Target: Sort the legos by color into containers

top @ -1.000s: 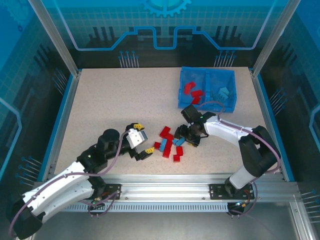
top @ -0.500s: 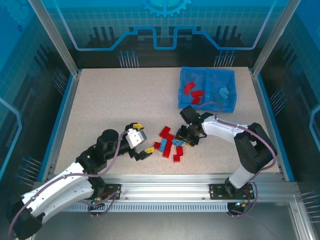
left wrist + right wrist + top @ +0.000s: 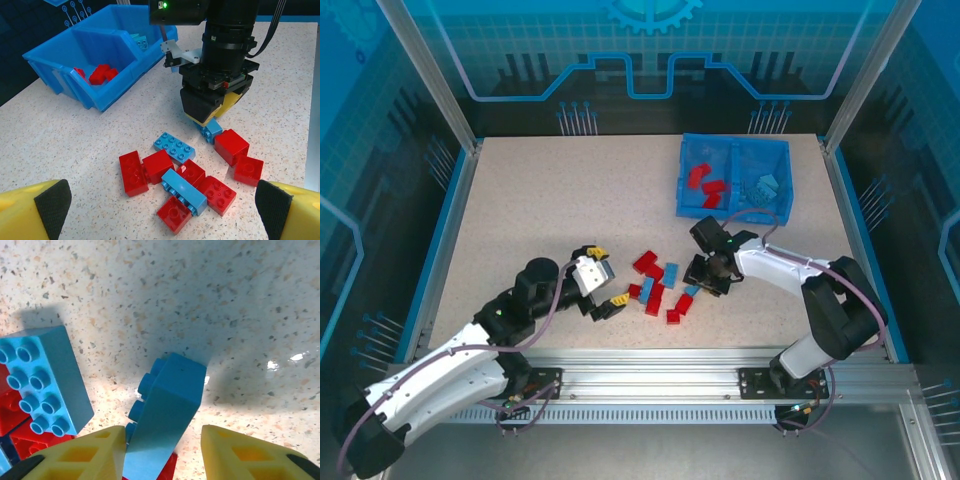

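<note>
Roughly seven red legos [image 3: 158, 164], three blue legos [image 3: 173, 146], unsorted.

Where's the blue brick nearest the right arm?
In the right wrist view, the blue brick sits tilted between the right end effector's fingers, just right of the loose pile.

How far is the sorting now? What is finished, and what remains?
Done: a few red bricks lie in the bin's left compartment, light blue ones in the right. Under way: the right gripper is closing on one light blue brick. Left: a pile of about seven red and two light blue bricks on the table.
</note>
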Controlling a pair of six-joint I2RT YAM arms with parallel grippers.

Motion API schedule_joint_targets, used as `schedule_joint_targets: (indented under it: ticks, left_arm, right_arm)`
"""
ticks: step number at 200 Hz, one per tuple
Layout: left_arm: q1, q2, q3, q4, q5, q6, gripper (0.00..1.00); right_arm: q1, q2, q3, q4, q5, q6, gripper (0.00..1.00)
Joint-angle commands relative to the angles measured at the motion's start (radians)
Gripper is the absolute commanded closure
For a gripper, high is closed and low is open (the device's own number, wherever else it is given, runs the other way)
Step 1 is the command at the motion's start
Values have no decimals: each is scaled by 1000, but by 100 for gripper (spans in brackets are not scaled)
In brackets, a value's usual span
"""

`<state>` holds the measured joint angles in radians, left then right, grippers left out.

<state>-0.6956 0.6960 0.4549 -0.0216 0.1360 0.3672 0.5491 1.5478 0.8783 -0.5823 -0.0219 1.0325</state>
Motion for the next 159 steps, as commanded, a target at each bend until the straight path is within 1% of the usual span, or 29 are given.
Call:
schedule_joint_targets:
  ticks: [1, 13, 23, 26, 49, 72, 84, 111, 132, 146, 159]
  left_arm:
    - [6, 12, -7, 32, 14, -13, 1]
    - [5, 16, -2, 30, 18, -14, 1]
    - [7, 18, -1, 24, 25, -13, 1]
    - [6, 17, -1, 22, 32, -10, 1]
    - [3, 24, 9, -53, 143, 60, 1]
    - [-23, 56, 26, -111, 144, 100, 1]
    - [-36, 74, 36, -119, 148, 119, 1]
    - [-54, 121, 55, -83, 167, 119, 1]
    - [-74, 153, 72, -35, 164, 106, 1]
    - [-84, 176, 90, 4, 148, 78, 1]
    - [-88, 190, 102, 55, 115, 24, 1]
  right_arm:
    - [-11, 51, -6, -61, 39, -38, 49]
    - [-10, 79, -4, -48, 28, -46, 48]
    - [-9, 97, -5, -34, 23, -45, 49]
    - [-10, 100, 20, -29, 22, -45, 50]
    - [-15, 110, 29, -18, 25, -47, 58]
    - [-15, 75, 39, -38, 46, -72, 69]
    - [-18, 48, 50, -63, 68, -95, 73]
    - [-22, -38, 95, -149, 160, -154, 74]
    - [-37, -124, 148, -185, 255, -251, 74]
    - [-69, -165, 190, -194, 302, -328, 74]
    - [-124, -177, 231, -181, 318, -405, 73]
